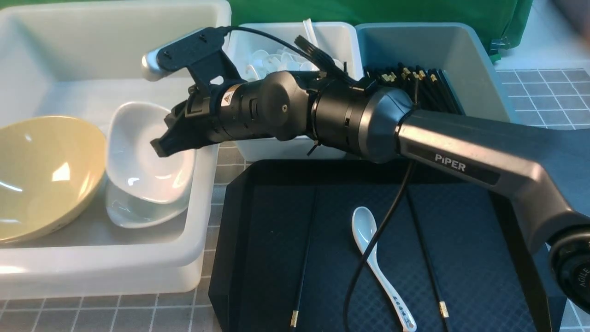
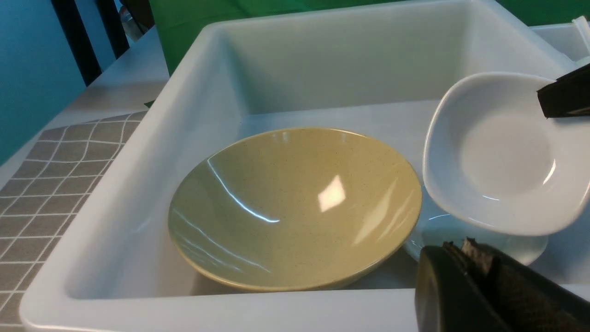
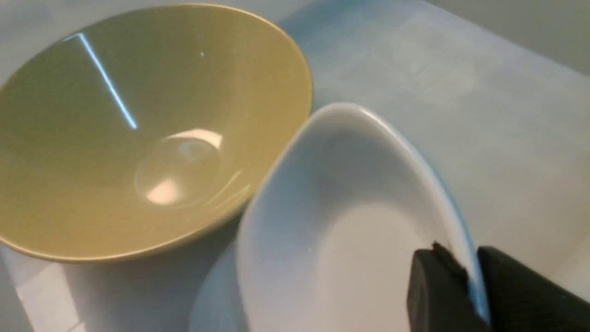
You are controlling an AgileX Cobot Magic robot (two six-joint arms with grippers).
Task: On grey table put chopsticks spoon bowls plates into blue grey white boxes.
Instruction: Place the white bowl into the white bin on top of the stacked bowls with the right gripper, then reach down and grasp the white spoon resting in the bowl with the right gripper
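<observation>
Inside the large white box (image 1: 115, 272) a yellow bowl (image 1: 46, 175) (image 2: 295, 207) (image 3: 138, 129) leans at the left. Beside it are two white plates. The upper plate (image 1: 138, 166) (image 2: 502, 157) (image 3: 332, 221) is held tilted over the lower plate (image 1: 133, 212) (image 2: 438, 230). My right gripper (image 1: 159, 147) (image 3: 470, 267) reaches across into the box, shut on the upper plate's rim. My left gripper (image 2: 461, 246) hovers at the box's near wall, shut and empty. A white spoon (image 1: 368, 240) and two black chopsticks (image 1: 302, 258) (image 1: 426, 263) lie on the black tray (image 1: 461, 230).
Behind the tray stand a pale box (image 1: 332, 32) holding white spoons and a blue-grey box (image 1: 461, 50) holding several chopsticks. The right arm's cable hangs across the spoon. The grey table (image 1: 548, 97) shows at the right and along the front.
</observation>
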